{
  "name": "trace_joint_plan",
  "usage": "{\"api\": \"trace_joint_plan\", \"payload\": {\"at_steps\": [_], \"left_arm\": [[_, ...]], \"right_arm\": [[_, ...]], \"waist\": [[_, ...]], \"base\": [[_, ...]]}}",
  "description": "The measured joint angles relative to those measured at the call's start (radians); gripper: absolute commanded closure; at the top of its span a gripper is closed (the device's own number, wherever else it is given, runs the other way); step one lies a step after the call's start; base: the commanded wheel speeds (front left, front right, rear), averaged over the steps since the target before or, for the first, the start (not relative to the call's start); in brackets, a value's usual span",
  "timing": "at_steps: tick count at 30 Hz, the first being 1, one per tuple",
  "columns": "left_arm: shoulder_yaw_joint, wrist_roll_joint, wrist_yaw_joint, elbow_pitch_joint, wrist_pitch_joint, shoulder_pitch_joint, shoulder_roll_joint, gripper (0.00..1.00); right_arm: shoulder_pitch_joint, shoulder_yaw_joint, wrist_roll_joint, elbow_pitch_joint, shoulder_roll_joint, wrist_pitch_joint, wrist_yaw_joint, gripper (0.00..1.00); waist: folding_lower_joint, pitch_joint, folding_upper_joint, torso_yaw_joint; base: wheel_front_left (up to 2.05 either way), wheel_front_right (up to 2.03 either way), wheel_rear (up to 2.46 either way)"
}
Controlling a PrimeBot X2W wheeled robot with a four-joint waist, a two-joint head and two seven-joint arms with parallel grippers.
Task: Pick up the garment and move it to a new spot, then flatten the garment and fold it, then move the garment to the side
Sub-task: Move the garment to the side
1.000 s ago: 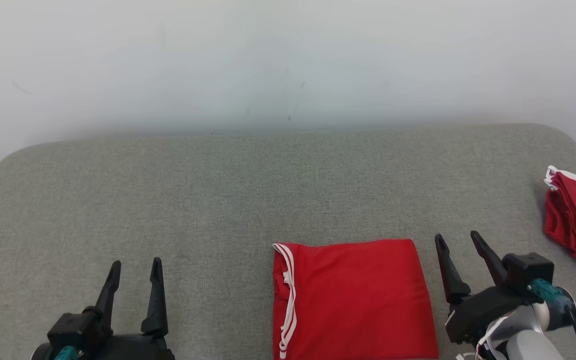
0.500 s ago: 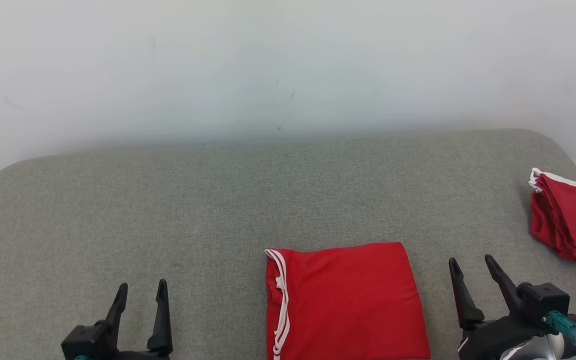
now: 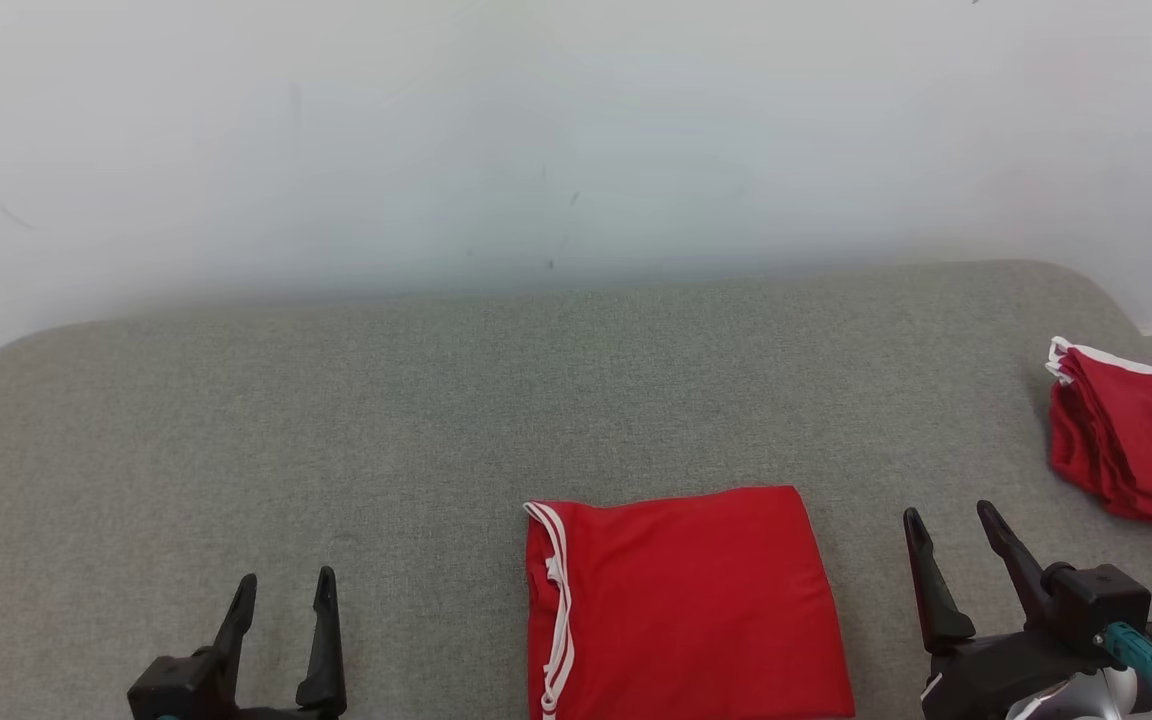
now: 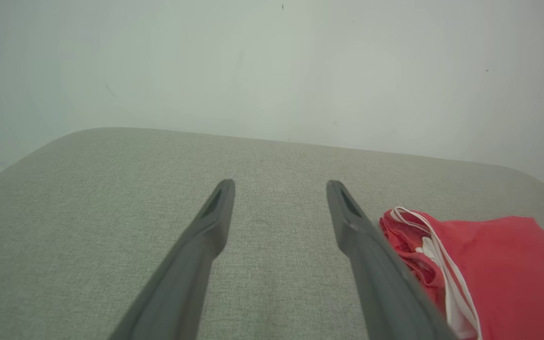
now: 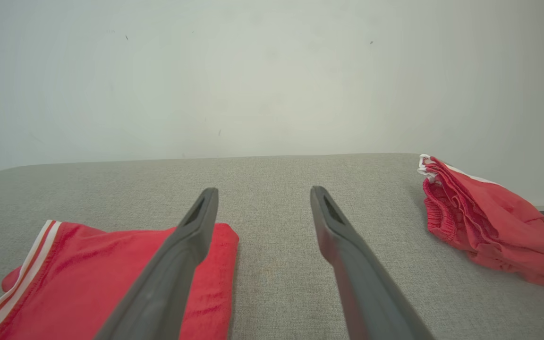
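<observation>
The left tool and right tool sit wide and empty, flanking the folded garment on the bench, likely poised to shift it aside.

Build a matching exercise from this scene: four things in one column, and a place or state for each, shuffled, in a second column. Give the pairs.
Column one
1. folded red garment
2. bunched red garment
3. left gripper
4. right gripper

Column two
A. open, between the two garments
B. at the far right edge of the grey surface
C. lying flat at the front middle
D. open, left of the folded garment, over bare grey fabric

Pairs: 1-C, 2-B, 3-D, 4-A
</observation>
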Motion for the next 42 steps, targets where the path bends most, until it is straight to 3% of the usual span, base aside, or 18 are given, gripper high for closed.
{"api": "trace_joint_plan", "payload": {"at_steps": [19,27,31,36,42], "left_arm": [[-0.013,0.0,0.0,-0.006,0.0,-0.009,0.0,0.0],[-0.041,-0.022,0.002,-0.017,0.0,-0.016,0.0,0.0],[-0.054,-0.033,0.006,-0.018,0.0,-0.026,0.0,0.0],[-0.07,-0.043,0.009,-0.019,0.0,-0.041,0.0,0.0],[-0.07,-0.043,0.01,-0.029,0.0,-0.052,0.0,0.0]], "right_arm": [[-0.016,-0.012,0.023,-0.022,-0.006,0.029,0.0,0.0],[-0.14,0.015,0.093,0.019,-0.055,0.264,0.0,0.0],[-0.185,0.055,0.106,0.079,-0.074,0.452,0.0,0.0],[-0.195,0.031,0.108,0.131,-0.075,0.65,0.0,0.0],[-0.165,-0.037,0.1,0.146,-0.024,0.834,0.0,0.0]], "waist": [[0.0,0.015,0.0,0.011],[0.0001,0.04,0.0,0.058],[0.0002,0.062,0.0,0.086],[0.0002,0.091,0.0,0.128],[0.0002,0.124,0.0,0.174]], "base": [[0.0,0.0,0.0],[0.0,0.0,0.0],[0.0,0.0,0.0],[0.0,0.0,0.0],[0.0,0.0,0.0]]}}
